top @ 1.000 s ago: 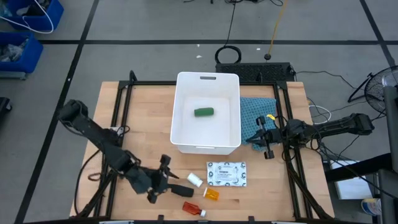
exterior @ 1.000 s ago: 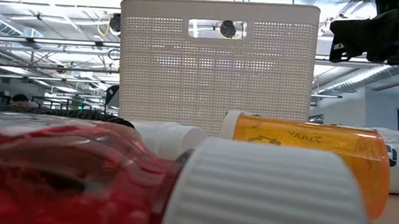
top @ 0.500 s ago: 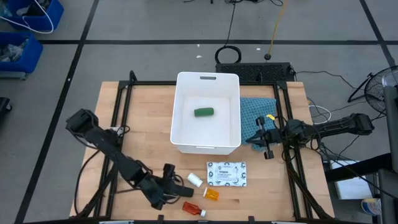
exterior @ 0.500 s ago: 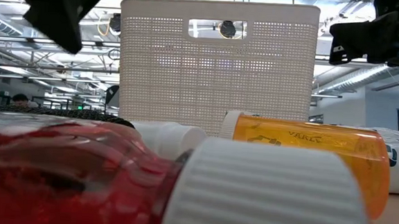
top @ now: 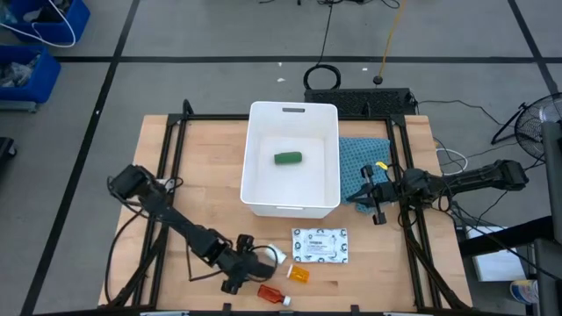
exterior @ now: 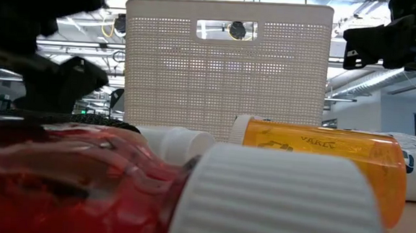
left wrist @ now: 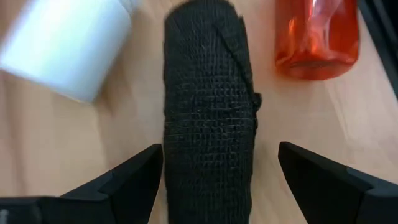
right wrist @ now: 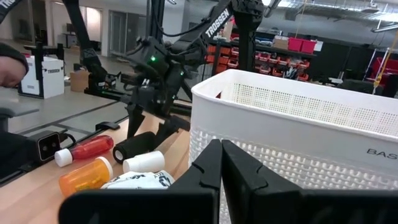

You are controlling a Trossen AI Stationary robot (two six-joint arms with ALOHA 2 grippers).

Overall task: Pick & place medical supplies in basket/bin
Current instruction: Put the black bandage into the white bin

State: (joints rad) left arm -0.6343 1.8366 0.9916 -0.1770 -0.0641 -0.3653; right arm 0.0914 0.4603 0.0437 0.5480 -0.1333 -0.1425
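The left claw is low over the wooden table, its fingers spread wide to either side of a black oblong roll of woven mesh without touching it. The left wrist view alone shows this: the roll lies lengthwise between the open fingers, with a small white plastic cylinder just beyond one finger and a red bottle just beyond the other. From above, the claw's own body hides all but one end of the roll, and the white cylinder, an orange vial and the red bottle with its white cap show just past the claw. A flat white printed packet lies a little farther off. Beyond those stands the large white rectangular plastic tub, with a green oblong lying inside, seen only from above.

The right claw hangs apart beside the tub, over a teal-blue cloth, its fingers pressed together on nothing. Its wrist view looks past the tub's perforated wall to the black roll on the table under the left claw.
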